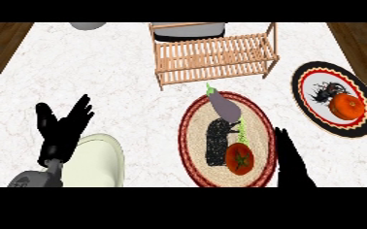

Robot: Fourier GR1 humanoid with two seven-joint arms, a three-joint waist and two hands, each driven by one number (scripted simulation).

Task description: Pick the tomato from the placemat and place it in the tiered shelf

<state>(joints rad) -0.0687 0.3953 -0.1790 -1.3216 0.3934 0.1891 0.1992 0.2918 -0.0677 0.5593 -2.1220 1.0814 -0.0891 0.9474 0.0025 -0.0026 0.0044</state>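
Head view shows the tomato [239,159] lying untouched on the round placemat [192,140], beside an eggplant [226,107]; the right hand [290,162] stands just right of it, fingers straight and together — the reach is in hand. Next it must close round the tomato, then lift toward the tiered shelf [215,53]; the left hand [63,128] rests with fingers spread.

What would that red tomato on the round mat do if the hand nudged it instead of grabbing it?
The tomato looks round and smooth, so it would probably roll, perhaps off the placemat or against the eggplant lying beside it. Its skin looks glossy, so it may slip between fingers. The right hand is next to it, fingers straight, not touching it.
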